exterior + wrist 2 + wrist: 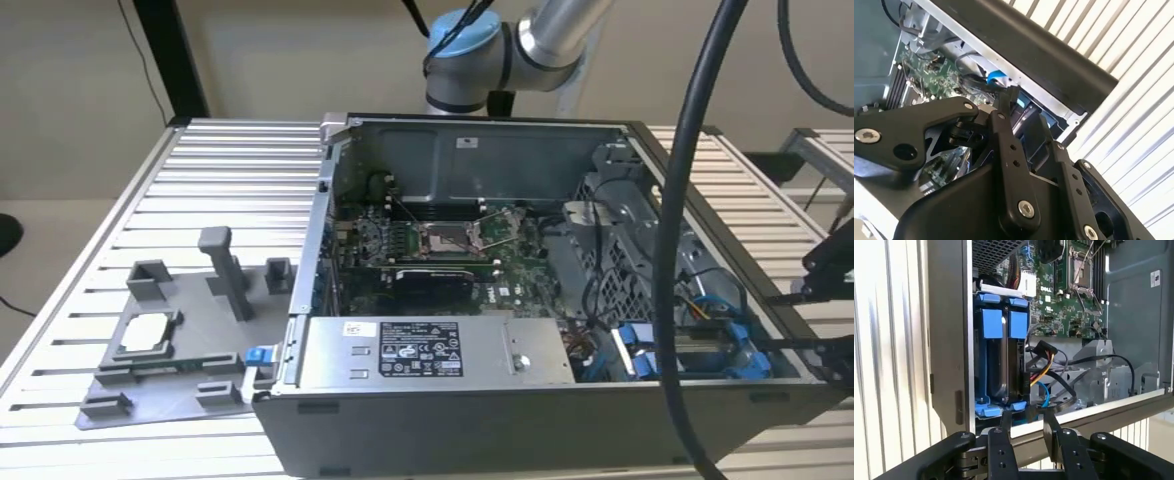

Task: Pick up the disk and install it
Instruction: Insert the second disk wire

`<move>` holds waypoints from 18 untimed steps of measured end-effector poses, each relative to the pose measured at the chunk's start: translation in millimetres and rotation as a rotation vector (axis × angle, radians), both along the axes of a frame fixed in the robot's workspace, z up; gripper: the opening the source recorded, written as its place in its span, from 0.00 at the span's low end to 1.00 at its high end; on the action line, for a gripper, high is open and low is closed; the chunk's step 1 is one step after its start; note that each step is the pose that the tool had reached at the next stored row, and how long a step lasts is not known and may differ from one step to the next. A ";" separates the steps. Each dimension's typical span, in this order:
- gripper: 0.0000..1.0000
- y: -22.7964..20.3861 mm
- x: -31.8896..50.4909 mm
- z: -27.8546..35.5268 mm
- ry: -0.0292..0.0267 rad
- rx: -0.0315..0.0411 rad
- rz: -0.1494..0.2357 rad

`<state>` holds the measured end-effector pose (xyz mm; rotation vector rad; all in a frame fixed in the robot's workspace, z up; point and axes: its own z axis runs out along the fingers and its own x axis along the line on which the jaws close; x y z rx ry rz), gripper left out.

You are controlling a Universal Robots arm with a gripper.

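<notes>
Install looks nearly done: the disk (701,345) sits in its blue-bracketed bay, lower right in the exterior view; your gripper (1026,422) hovers just outside, jaws spread, empty; any move must clear the case rim (1094,412)

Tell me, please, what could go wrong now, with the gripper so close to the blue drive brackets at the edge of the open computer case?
1. The black gripper hangs with its fingers apart right by the grey metal case rim; a low move could strike it.
2. The bundle of orange, yellow and black wires lies just beside the blue plastic brackets of the drive bay; a finger might snag it.
</notes>
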<state>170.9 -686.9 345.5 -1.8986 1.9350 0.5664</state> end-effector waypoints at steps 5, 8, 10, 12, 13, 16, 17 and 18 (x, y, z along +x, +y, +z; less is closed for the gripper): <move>1.00 1.1 -3.5 -9.1 -0.0112 0.0025 0.040; 1.00 6.5 -3.8 -14.2 -0.0186 0.0025 0.050; 1.00 10.6 -3.8 -16.8 -0.0224 0.0024 0.055; 1.00 13.4 -3.8 -18.2 -0.0260 0.0040 0.059; 1.00 13.7 -3.7 -18.3 -0.0270 0.0059 0.061; 1.00 14.5 -3.1 -18.9 -0.0304 0.0096 0.070; 1.00 14.5 -2.5 -19.0 -0.0319 0.0099 0.073; 1.00 14.5 -1.5 -19.0 -0.0334 0.0102 0.074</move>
